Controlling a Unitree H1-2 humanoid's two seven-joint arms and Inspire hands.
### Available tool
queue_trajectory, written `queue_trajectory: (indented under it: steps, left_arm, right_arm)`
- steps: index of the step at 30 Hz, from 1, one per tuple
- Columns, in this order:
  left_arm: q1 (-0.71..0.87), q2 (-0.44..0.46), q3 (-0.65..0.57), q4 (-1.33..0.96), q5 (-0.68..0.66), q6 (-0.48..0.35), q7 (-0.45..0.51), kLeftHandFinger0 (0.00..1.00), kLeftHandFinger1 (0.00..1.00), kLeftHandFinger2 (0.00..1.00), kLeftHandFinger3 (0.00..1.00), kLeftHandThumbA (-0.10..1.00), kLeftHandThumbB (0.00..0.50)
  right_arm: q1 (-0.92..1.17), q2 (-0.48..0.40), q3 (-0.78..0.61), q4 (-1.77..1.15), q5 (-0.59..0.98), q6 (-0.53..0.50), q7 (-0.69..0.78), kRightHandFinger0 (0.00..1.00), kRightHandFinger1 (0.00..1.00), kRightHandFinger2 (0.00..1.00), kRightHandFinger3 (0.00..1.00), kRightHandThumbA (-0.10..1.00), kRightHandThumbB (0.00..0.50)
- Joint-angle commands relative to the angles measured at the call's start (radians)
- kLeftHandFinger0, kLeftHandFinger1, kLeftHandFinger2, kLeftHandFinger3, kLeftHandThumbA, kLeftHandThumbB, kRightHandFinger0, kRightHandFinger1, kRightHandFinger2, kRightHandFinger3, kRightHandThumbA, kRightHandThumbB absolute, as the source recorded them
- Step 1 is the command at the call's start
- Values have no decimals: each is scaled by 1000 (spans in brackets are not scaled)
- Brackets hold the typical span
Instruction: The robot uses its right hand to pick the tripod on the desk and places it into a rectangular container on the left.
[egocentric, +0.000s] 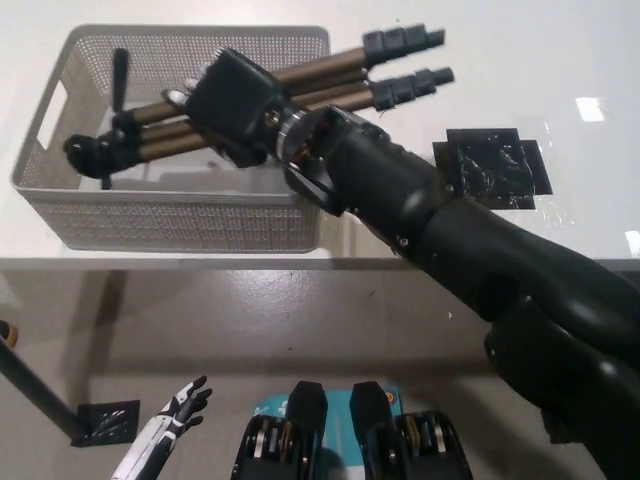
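The tripod (300, 85) is folded, with bronze-brown legs bundled together and black feet at their ends. It lies nearly level, slanting slightly, its black head and handle low at the left over the inside of the container (190, 225) and its feet sticking out past the container's right wall. The container is a pale grey rectangular mesh basket with cut-out handles, standing on the left of the white desk, close to its near edge

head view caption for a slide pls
Black right hand lowers the tripod over the mesh container; white left hand idle below.
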Motion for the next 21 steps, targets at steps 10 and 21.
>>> queue_trajectory:
  steps: [10,21]
  left_arm:
    - [-12,23,-13,1,-2,-48,-39,1000,1000,1000,1000,1000,500]
    - [-23,19,-33,-16,13,-35,-38,1000,1000,1000,1000,1000,500]
  right_arm:
    - [-120,-11,-61,66,-18,33,-142,0,0,174,490,-100,306]
    - [-188,20,-16,101,-43,3,-61,0,13,95,585,-57,335]
